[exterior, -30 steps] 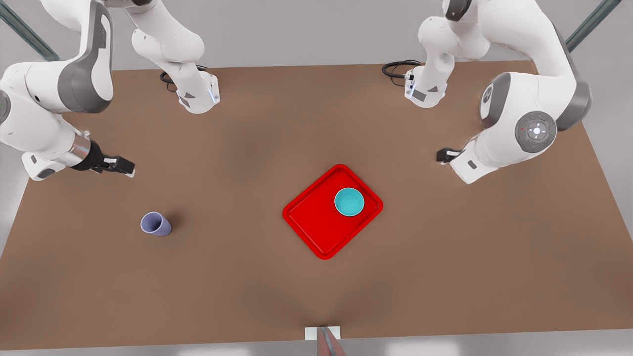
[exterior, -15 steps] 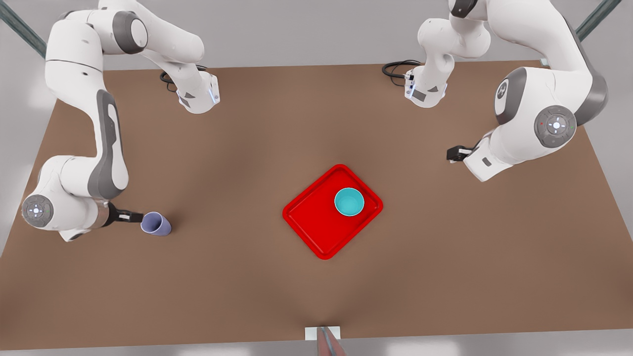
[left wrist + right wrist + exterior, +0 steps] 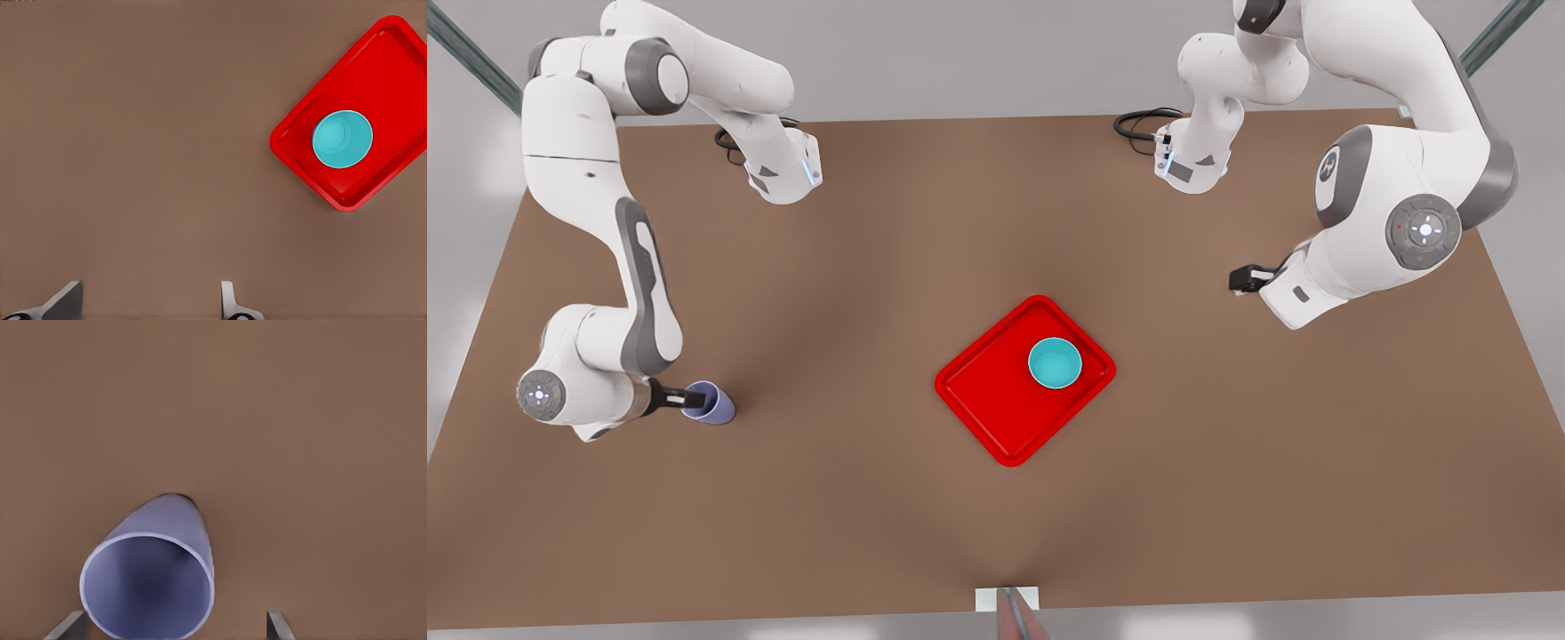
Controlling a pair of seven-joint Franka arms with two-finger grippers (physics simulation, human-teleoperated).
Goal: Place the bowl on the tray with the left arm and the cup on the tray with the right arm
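Bowl (image 3: 1055, 363) first, in the front view: it sits inside the tray (image 3: 987, 400), in the tray corner nearest the far right of the table, so that half of the task looks done. The tray lies a little right of the table's middle, turned at an angle to the table edges. The cup (image 3: 711, 404) stands on bare table toward the front view's left edge, well apart from the tray. A second ago the right gripper (image 3: 694, 400) hung clear of the cup, nearer the far edge; half a second ago its tips were just beside the cup; now they reach the cup's rim from the left-edge side. The left gripper (image 3: 1240, 280) has barely moved and waits over the table's right part, away from the tray.

From the left wrist view, two finger tips sit wide apart with nothing between them; the bowl (image 3: 342, 139) rests within the tray's (image 3: 393, 53) rim, beyond the fingers.

From the right wrist view, the cup's (image 3: 150, 583) open mouth lies between the two spread fingers (image 3: 70, 628), nearer one than the other; neither finger visibly presses the wall, so the grasp is not yet made.

By my reading, the approach is complete and closing on the cup is what remains before carrying it to the tray's free half.
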